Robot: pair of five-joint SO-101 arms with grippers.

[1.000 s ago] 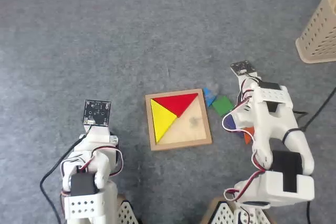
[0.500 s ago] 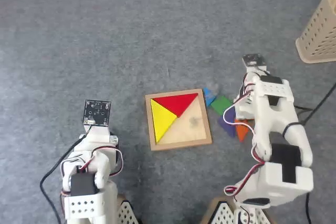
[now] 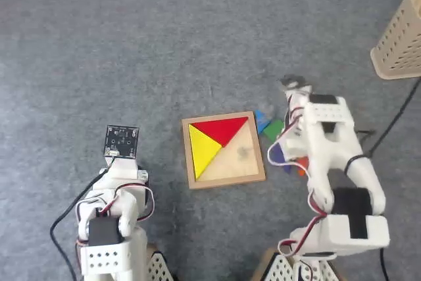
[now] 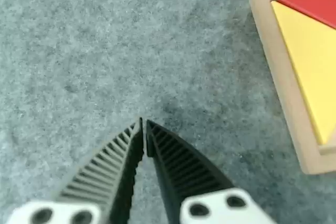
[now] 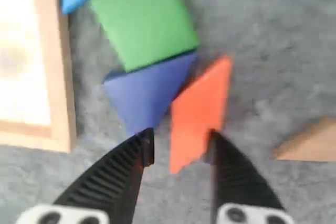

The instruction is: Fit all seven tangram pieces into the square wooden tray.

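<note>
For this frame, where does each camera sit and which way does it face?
High view: fixed above the table, facing down on the tray; left arm and right arm show.
Left wrist view: on the left arm, facing down past the shut left end effector to the table and a tray corner.
Right wrist view: on the right arm, facing down past the open right end effector, which straddles the orange piece beside the green piece.
Shared: all views show the tray's rim.
</note>
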